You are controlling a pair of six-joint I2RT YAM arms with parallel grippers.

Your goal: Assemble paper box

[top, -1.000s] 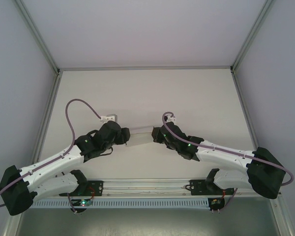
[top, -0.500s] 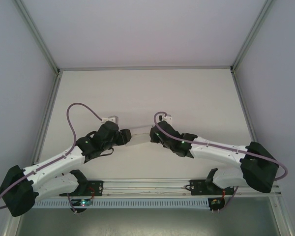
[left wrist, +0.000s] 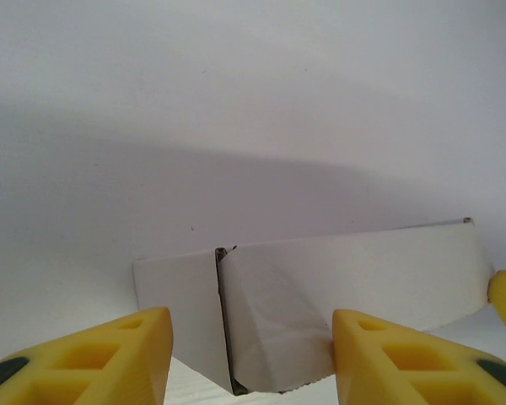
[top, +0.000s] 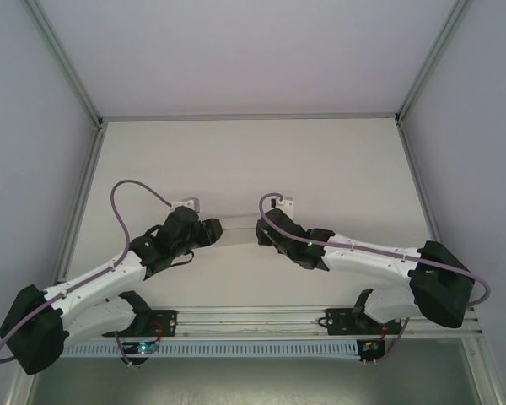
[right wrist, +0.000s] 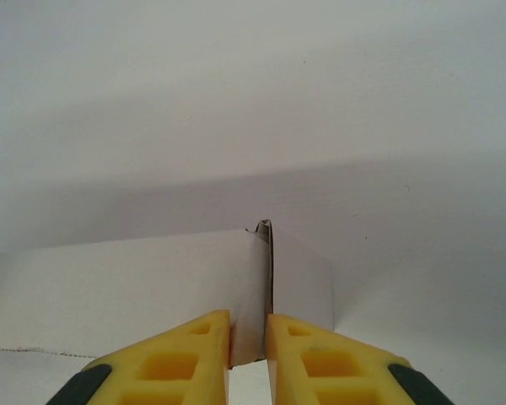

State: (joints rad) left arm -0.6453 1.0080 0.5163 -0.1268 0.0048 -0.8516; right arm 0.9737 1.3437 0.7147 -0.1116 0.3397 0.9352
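We're approx. halfway, we reckon: paper box [top: 234, 229] sits mid-counter [top: 253, 160] w/ walls up but corners loose, right fingers [right wrist: 185, 346] pinching one end wall, left fingers [left wrist: 118, 346] spread astride the other end.

The table [top: 253, 160] is viewed from above and behind the arm bases [top: 34, 329], while 2 wrist views are taken low and close along their own fingers [left wrist: 388, 359], the paper box [left wrist: 320, 295] being shared by all 3.
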